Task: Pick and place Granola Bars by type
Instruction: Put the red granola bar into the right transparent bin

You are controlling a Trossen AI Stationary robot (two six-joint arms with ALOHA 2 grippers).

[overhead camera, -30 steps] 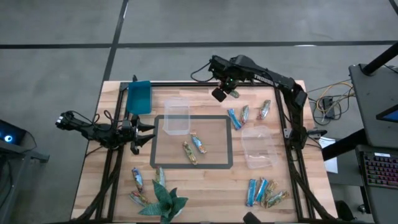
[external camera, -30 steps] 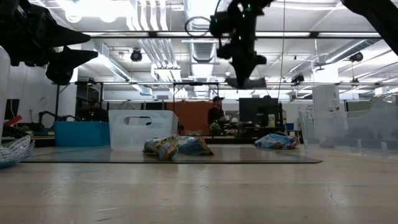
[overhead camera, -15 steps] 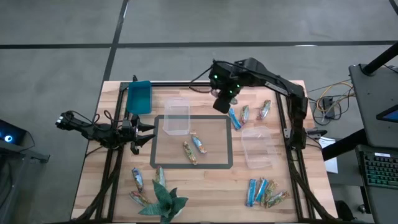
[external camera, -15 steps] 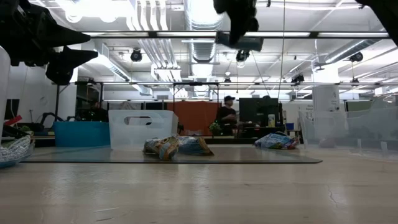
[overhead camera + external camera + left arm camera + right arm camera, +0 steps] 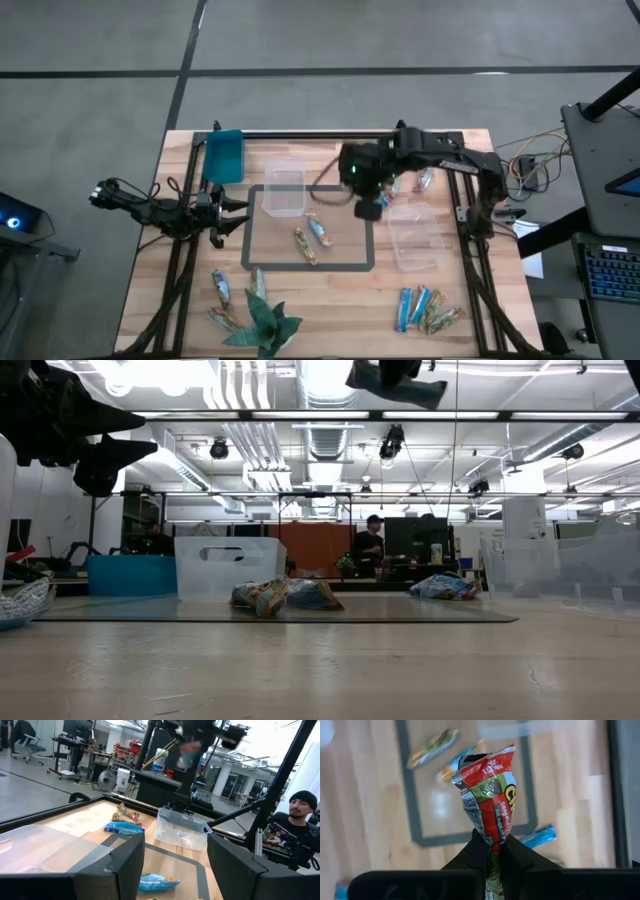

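Observation:
My right gripper (image 5: 368,207) hangs high over the right edge of the dark-framed mat (image 5: 258,232), shut on a red and green granola bar (image 5: 487,790). In the low view it shows at the top edge (image 5: 396,378). Two more bars (image 5: 311,236) lie flat on the mat. Other bars lie at the far right (image 5: 426,178), near right (image 5: 424,308) and near left (image 5: 220,288). My left gripper (image 5: 230,214) waits open near the table's left edge, by the mat. My right gripper pinches the red and green bar by one end of its wrapper (image 5: 492,836) between the two fingers (image 5: 470,854). The fingers point down from above. The bar is lifted clear and sticks out past the fingertips toward the table.
One clear tub (image 5: 283,187) stands on the mat's far left part, and a second (image 5: 415,236) stands right of the mat. A blue bin (image 5: 223,155) sits at the far left. A green paper plant (image 5: 262,322) is at the near edge. People show in the room behind.
My right gripper has carried the bar from the table's far edge toward the near edge, past the far-right bars to the mat's right edge. It has also turned, and in the low view it has climbed to the top of the picture.

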